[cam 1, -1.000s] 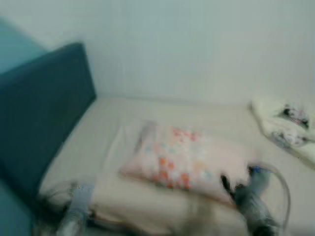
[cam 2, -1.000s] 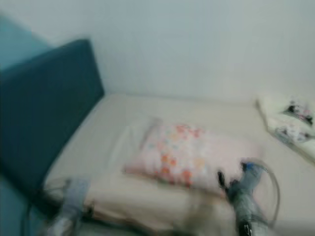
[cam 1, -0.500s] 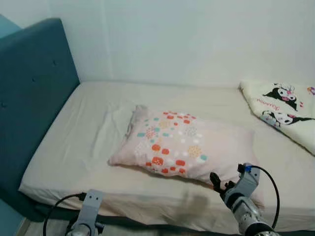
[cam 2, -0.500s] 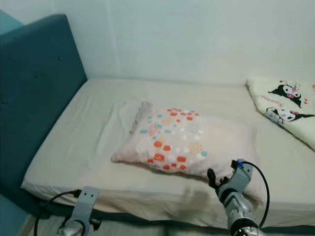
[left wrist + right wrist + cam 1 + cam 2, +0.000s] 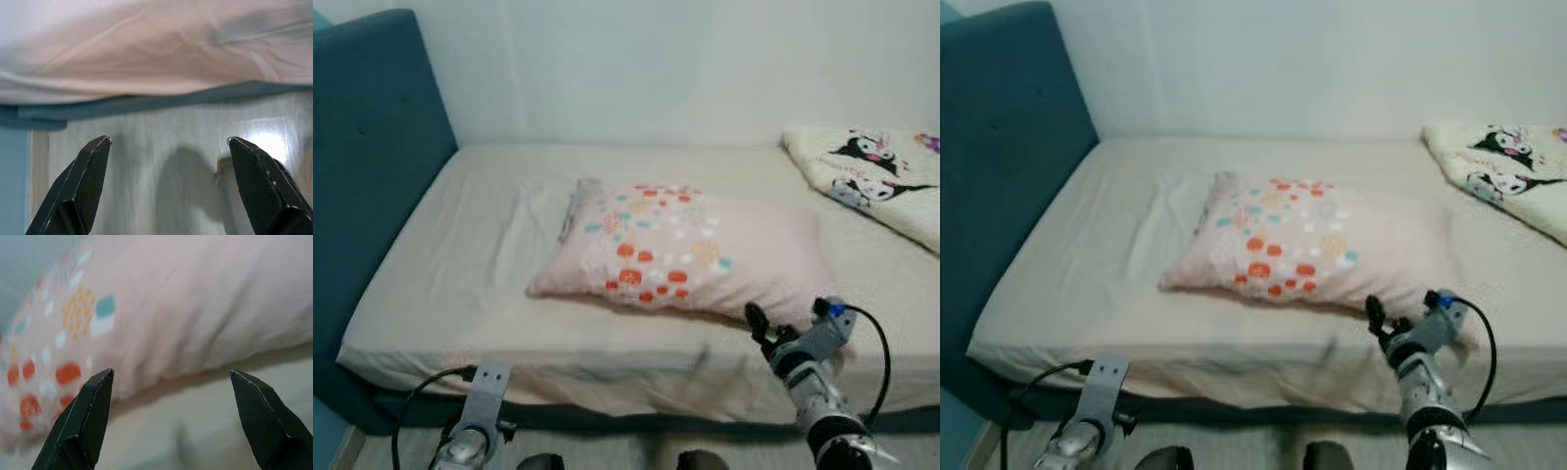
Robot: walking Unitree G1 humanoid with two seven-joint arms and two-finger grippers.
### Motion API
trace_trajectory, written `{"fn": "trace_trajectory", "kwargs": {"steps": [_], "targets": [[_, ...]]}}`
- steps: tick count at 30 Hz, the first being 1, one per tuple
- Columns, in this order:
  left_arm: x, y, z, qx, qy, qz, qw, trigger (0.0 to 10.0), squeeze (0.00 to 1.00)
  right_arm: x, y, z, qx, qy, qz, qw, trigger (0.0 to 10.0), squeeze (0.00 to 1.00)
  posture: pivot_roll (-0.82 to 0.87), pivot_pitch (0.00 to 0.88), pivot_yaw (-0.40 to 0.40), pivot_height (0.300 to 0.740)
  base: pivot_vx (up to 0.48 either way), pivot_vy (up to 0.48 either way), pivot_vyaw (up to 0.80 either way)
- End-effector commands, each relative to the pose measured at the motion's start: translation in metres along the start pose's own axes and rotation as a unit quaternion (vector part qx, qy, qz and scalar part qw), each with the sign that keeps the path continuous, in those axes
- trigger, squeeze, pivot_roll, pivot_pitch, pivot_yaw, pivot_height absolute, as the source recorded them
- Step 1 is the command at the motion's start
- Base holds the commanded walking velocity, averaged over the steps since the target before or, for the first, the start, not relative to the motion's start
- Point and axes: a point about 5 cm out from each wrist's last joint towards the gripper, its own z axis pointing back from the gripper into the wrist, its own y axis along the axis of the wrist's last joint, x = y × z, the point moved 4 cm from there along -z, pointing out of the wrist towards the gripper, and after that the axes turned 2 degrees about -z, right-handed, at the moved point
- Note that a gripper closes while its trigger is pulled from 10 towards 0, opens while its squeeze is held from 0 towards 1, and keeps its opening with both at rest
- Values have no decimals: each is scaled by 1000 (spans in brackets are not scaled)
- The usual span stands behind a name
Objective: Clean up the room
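Bed point(image 5: 460, 255) now sits nearer and sharper than a second ago; the robot has closed in. Spotted pillow point(image 5: 685, 255) lies mid-mattress, askew. Right tool point(image 5: 766, 331), fingers apart, reaches just short of its near edge, so a grasp looks imminent; left tool point(image 5: 166, 186), likewise apart, hangs over the floor.

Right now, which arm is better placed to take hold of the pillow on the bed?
The right. The right gripper is raised at the pillow's near edge, fingers open toward it. The left gripper hangs low by the bed frame, facing the floor.

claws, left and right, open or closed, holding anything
Left claw: open, empty, over the floor.
Right claw: open, empty, facing the pillow.
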Motion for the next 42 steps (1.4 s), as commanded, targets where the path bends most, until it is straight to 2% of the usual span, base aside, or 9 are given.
{"fn": "trace_trajectory", "kwargs": {"steps": [1, 7, 12, 16, 20, 24, 30, 37, 42], "targets": [[-6, 3, 0, 10, 2, -5, 1000, 10000, 0, -3, 8, -2, 18, 6, -25, 1000, 10000, 0, -6, 27, -5, 565, 0, 0, 0], [-16, 8, 2, 40, 9, -12, 999, 10000, 0, -9, 9, -1, 26, 49, -81, 995, 10000, 0, 35, 90, 12, 535, 0, 0, 0], [-23, 10, 3, 57, 12, -23, 998, 10000, 0, -17, 7, -2, 24, 75, -96, 992, 10000, 0, 68, 146, 29, 525, 0, 0, 0], [-42, 23, 8, 105, 20, -26, 994, 10000, 0, -37, 12, -7, 37, 126, -133, 982, 10000, 0, 123, 245, 53, 505, 0, 0, 0], [-52, 34, 11, 132, 28, -24, 991, 10000, 0, -49, 19, -8, 49, 167, -152, 973, 10000, 0, 135, 265, 60, 495, 0, 0, 0], [-78, 58, 24, 186, 49, -16, 981, 10000, 0, -77, 43, -11, 80, 249, -163, 951, 10000, 0, 181, 348, 70, 480, 0, 0, 0], [-90, 72, 38, 217, 57, -15, 974, 10000, 0, -95, 68, -22, 106, 247, -169, 948, 10000, 0, 200, 399, 75, 470, 0, 0, 0], [-87, 77, 56, 230, 40, -37, 972, 10000, 0, -112, 90, -40, 106, 173, -167, 965, 10000, 0, 230, 455, 83, 470, 0, 0, 0], [-87, 69, 64, 217, 35, -39, 975, 10000, 0, -140, 90, -45, 96, 203, -229, 947, 10000, 0, 235, 461, 79, 470, 0, 0, 0]]}}
